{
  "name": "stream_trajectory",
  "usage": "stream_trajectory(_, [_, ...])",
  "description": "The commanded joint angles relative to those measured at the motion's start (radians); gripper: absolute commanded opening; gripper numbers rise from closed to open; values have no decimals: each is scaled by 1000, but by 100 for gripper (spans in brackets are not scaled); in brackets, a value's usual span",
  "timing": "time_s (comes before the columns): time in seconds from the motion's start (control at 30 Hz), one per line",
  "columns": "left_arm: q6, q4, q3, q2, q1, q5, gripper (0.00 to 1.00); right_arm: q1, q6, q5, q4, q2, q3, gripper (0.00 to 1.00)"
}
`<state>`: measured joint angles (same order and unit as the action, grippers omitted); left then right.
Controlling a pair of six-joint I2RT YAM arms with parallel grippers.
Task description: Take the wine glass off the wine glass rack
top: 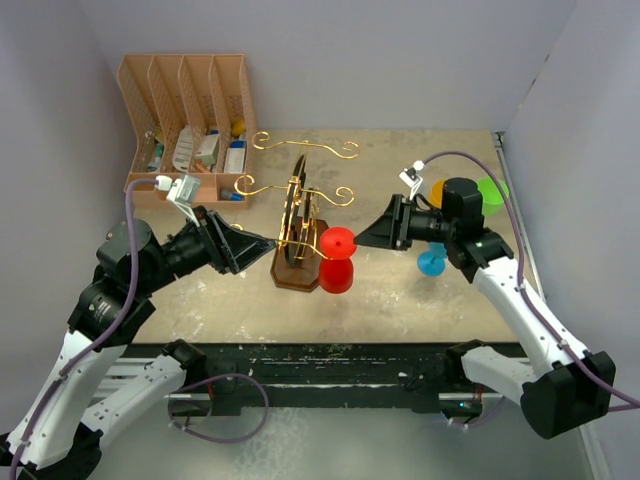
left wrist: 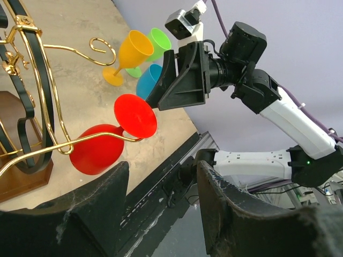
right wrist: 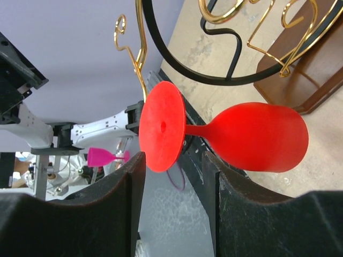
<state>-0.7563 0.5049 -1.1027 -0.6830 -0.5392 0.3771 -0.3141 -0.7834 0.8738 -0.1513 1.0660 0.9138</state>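
The red wine glass (top: 337,262) hangs bowl-down from a gold wire arm of the wine glass rack (top: 297,215), its stem caught in the wire. The rack's dark wooden base (top: 294,276) stands mid-table. From the right, my right gripper (top: 362,240) is open and level with the glass's round foot (right wrist: 162,126). The foot's lower edge sits just in front of the gap between the fingertips (right wrist: 172,160), with neither finger pressing it. On the rack's left side my left gripper (top: 270,243) is open and holds nothing. In its own view the gap (left wrist: 162,171) shows only the table edge, and the glass (left wrist: 96,150) hangs up-left.
A peach slotted file organiser (top: 185,120) stands at the back left. Orange (top: 437,190), green (top: 492,190) and blue (top: 432,263) glasses stand behind my right arm, near the right wall. More curled gold arms (top: 305,148) stick out toward the back of the table.
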Motion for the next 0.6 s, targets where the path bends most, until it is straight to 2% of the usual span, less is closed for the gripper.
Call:
stream_trajectory(0.0, [25, -17, -19, 7, -1, -15, 57, -9, -44, 33, 132, 0, 5, 49])
stream_trajectory(0.43, [22, -23, 10, 7, -1, -15, 58, -20, -102, 74, 225, 14, -10, 49])
stream_trajectory(0.57, [22, -20, 14, 10, -1, -17, 57, -22, -74, 55, 182, 20, 0, 48])
